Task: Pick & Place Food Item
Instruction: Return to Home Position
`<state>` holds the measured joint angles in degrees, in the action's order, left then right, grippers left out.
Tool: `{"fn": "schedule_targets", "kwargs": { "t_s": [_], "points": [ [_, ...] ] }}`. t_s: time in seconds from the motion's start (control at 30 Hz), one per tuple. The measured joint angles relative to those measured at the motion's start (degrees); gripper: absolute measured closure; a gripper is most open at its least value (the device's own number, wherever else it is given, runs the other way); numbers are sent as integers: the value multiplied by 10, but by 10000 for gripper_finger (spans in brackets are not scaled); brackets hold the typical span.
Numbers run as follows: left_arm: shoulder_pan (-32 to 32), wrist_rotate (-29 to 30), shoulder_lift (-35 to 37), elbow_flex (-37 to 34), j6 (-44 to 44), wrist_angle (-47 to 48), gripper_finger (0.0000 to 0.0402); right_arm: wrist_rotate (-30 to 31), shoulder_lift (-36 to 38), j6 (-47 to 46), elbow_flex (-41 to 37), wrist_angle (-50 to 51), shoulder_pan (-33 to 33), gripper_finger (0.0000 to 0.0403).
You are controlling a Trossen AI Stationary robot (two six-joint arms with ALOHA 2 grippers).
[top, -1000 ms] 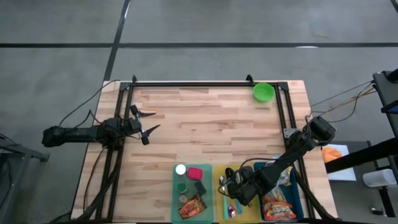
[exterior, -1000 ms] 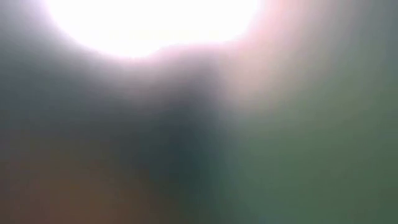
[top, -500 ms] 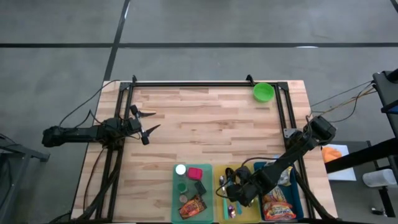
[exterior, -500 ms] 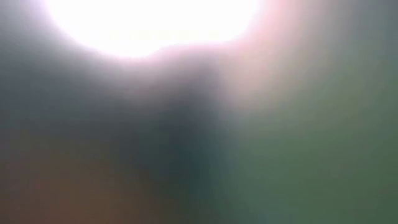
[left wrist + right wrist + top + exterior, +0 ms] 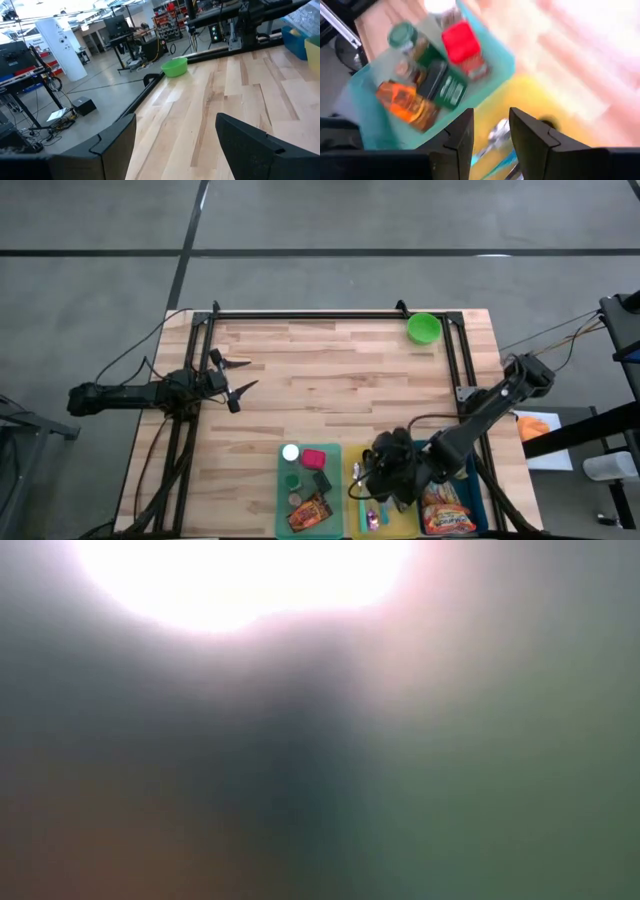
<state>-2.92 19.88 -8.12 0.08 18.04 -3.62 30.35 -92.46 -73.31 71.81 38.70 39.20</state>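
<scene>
Right tool (image 5: pixel 372 478) over yellow bin (image 5: pixel 354 510); packet (image 5: pixel 407 105) print blurred.

3 bins (image 5: pixel 281 500) abreast at table (image 5: pixel 340 380) edge

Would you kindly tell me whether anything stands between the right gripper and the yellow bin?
Nothing visible does. The right gripper hangs open above the yellow bin, with only the cutlery inside it beneath. The teal bin stands beside it. The left gripper waits open at the table's left edge.
</scene>
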Motion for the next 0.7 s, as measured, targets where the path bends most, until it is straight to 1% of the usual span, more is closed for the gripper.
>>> {"fn": "schedule_targets", "kwargs": {
  "t_s": [0.17, 0.23, 0.3, 0.37, 0.47, 0.6, 0.7],
  "points": [
    [0, 0, 0, 0, 0, 0, 126, 70, 33, 128, -9, -5, -19, 282],
    [0, 0, 0, 0, 0, 0, 126, 76, 40, 180, -16, -19, -32, 282],
    [0, 0, 0, 0, 0, 0, 126, 76, 46, 244, -24, -56, -49, 282],
    [0, 0, 0, 0, 0, 0, 126, 67, 55, 320, -34, -106, -67, 282],
    [0, 0, 0, 0, 0, 0, 126, 33, 70, 420, -53, -161, -92, 282],
    [0, 0, 0, 0, 0, 0, 126, -5, 97, 501, -94, -221, -126, 282],
    [0, 0, 0, 0, 0, 0, 126, -40, 118, 552, -140, -298, -159, 282]
  ]
}}
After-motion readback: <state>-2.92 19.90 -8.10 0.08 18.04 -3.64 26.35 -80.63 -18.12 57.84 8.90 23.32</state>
